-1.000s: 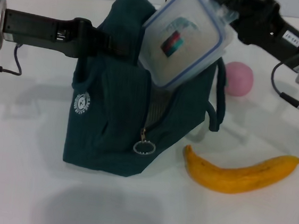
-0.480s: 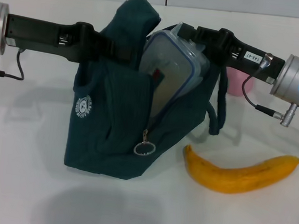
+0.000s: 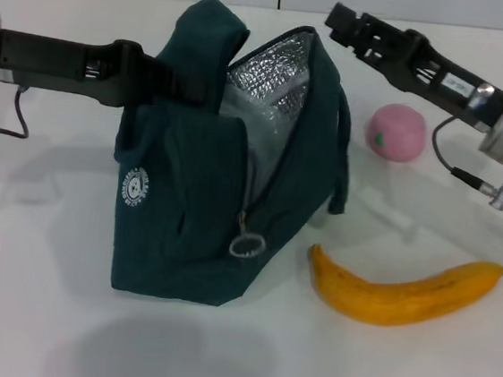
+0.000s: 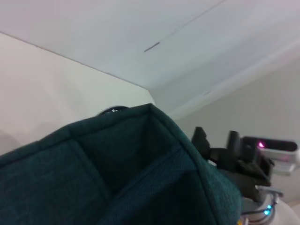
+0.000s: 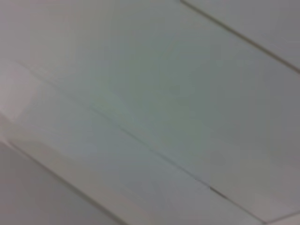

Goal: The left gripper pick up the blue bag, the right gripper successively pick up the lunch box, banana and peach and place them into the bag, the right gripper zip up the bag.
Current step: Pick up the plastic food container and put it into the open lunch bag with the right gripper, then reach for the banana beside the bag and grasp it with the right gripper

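Black pincers (image 3: 341, 22), silver cylindrical wrists, thin black cables, glowing blue ring light

White table (image 3: 23, 309): bag (image 3: 193, 227), banana (image 3: 403, 290), peach (image 3: 395, 132).

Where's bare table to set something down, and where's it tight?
Bare table runs along the near edge, in front of the blue bag and banana, and on the robot's left under the left gripper. Tight: between bag, banana and peach; the right gripper hovers farther back, by the bag's top.
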Available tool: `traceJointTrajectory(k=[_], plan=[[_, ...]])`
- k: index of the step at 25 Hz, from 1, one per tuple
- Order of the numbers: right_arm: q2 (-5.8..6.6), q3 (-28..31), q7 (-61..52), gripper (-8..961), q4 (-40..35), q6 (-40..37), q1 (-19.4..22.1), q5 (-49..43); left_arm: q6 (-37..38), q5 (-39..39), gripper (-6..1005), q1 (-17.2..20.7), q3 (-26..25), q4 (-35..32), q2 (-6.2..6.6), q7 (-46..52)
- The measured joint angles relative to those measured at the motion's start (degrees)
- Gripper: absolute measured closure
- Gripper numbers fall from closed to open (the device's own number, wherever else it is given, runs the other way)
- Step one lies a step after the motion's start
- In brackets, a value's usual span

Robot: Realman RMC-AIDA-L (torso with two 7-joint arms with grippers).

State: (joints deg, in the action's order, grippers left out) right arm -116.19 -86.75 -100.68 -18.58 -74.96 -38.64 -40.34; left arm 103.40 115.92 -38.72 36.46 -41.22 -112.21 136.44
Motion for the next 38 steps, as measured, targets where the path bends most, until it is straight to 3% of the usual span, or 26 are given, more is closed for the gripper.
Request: traceJointTrajectory(k=[4,7,11,14,17,19,23,27,32,38], plan=[[0.13,0.26,2.50,541,-0.01,-2.85,1.56,1.14,-0.95,0.00,971,0.37,0.01,0.00,0.67,-0.01],[1.12,1.17,5.76,424,-0.37,-6.15,3.13,2.15,-1.22,-0.10,971,0.58,0.02,0.01,1.03,-0.03],[4.46,2.13,9.20,273,-5.46,-7.81,5.52,-1.95,-1.25,-0.12,971,1.29,0.02,-0.12,1.17,-0.04],[7.88,2.45,6.58,173,-15.46,-5.03,7.74,-10.58,-1.22,-0.05,972,1.66,0.06,-0.21,1.22,-0.08],[11.10,3.58,-1.72,140,-27.62,-2.12,8.29,-24.51,-1.18,-0.05,972,1.67,0.10,-0.38,1.30,-0.22],[11.87,6.72,-8.15,140,-34.31,-3.29,7.13,-36.41,-1.17,-0.06,972,1.67,0.09,-0.42,1.30,-0.24],[10.76,15.51,-17.28,142,-44.28,-14.72,2.31,-61.98,-1.16,-0.07,972,1.55,0.20,-0.44,1.30,-0.30],[8.75,17.88,-14.85,144,-51.42,-26.39,-1.79,-80.82,-1.12,-0.04,972,1.34,0.31,-0.45,1.30,-0.30],[4.69,17.00,-6.25,151,-55.11,-32.61,-3.79,-92.15,-1.10,0.02,972,1.39,0.24,-0.31,1.31,-0.30],[1.24,11.74,-2.39,155,-56.15,-31.76,-3.82,-97.84,-1.12,-0.03,971,1.26,0.30,-0.09,1.27,-0.03]])
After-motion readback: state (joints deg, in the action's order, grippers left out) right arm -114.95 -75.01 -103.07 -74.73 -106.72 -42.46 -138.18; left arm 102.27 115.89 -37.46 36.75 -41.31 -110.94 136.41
